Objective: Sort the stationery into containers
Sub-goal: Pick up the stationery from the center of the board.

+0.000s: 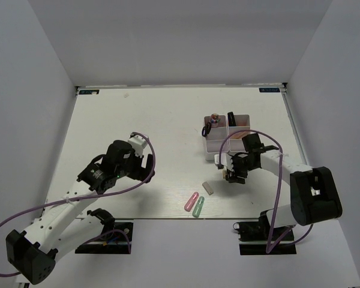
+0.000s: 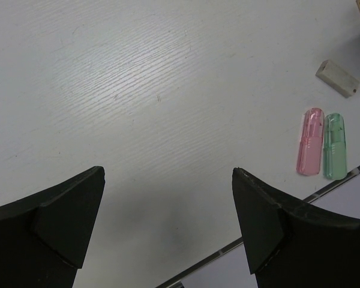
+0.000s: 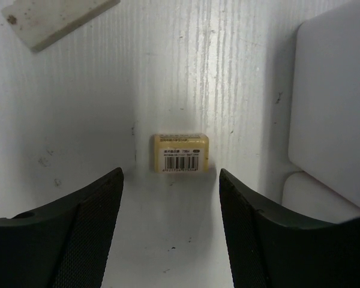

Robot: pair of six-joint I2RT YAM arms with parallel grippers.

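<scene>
The two joined white containers (image 1: 239,133) stand right of centre and hold black-handled scissors (image 1: 208,129), a black highlighter (image 1: 232,118) and a pink round piece (image 1: 214,117). My right gripper (image 1: 231,175) is open just in front of them. In the right wrist view it (image 3: 171,174) hangs over a pale yellow block with a barcode (image 3: 181,153), just beyond the fingertips. A grey eraser (image 1: 208,188), a pink capsule eraser (image 1: 191,201) and a green one (image 1: 198,207) lie near the front edge. My left gripper (image 1: 147,171) is open and empty over bare table.
The left wrist view shows the pink capsule (image 2: 310,150), the green capsule (image 2: 335,146) and the grey eraser (image 2: 338,78) to the right of the open left gripper (image 2: 168,174), near the table's front edge. A container wall (image 3: 336,102) stands right of the yellow block.
</scene>
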